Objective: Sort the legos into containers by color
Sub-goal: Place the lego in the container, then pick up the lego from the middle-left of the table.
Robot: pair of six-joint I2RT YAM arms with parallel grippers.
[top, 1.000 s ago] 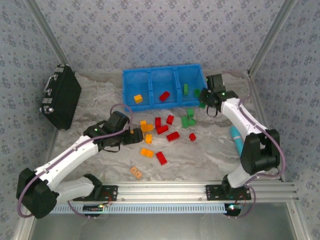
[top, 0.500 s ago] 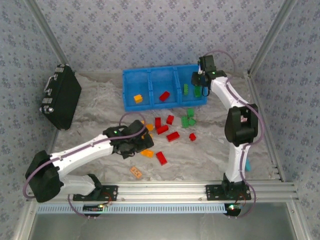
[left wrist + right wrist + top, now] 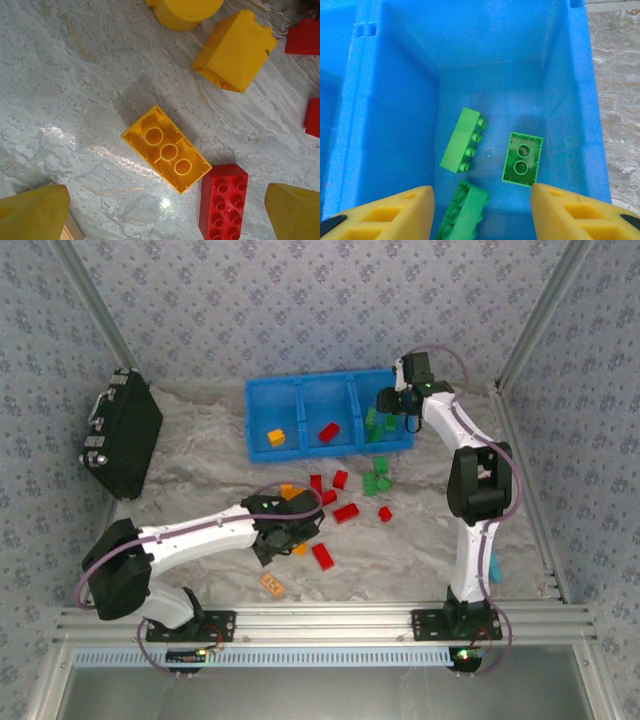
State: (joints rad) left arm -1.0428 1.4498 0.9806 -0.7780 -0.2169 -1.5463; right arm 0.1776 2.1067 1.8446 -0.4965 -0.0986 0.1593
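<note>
My left gripper (image 3: 165, 214) hovers open above an upside-down orange-yellow lego (image 3: 167, 150), with a red lego (image 3: 222, 200) just to its right; from above it (image 3: 292, 530) sits over the loose pile. My right gripper (image 3: 480, 216) is open over the right compartment (image 3: 485, 85) of the blue bin (image 3: 258, 410). Three green legos lie in that compartment. One of them (image 3: 465, 210) is blurred between my fingertips and touches neither; of the others (image 3: 465, 140) (image 3: 522, 159), one lies on its side and one upside down. The left compartment holds an orange lego (image 3: 276, 437), the middle a red one (image 3: 328, 431).
Loose red legos (image 3: 346, 512) and green legos (image 3: 378, 480) are scattered in front of the bin. A flat orange tag (image 3: 272, 584) lies near the front rail. A black hard case (image 3: 125, 432) leans at the far left. Patterned walls enclose the table.
My right gripper swung from beside the bin to over its right compartment and opened, letting go of a green lego. My left arm reached right and nearer, over the orange and red legos.
</note>
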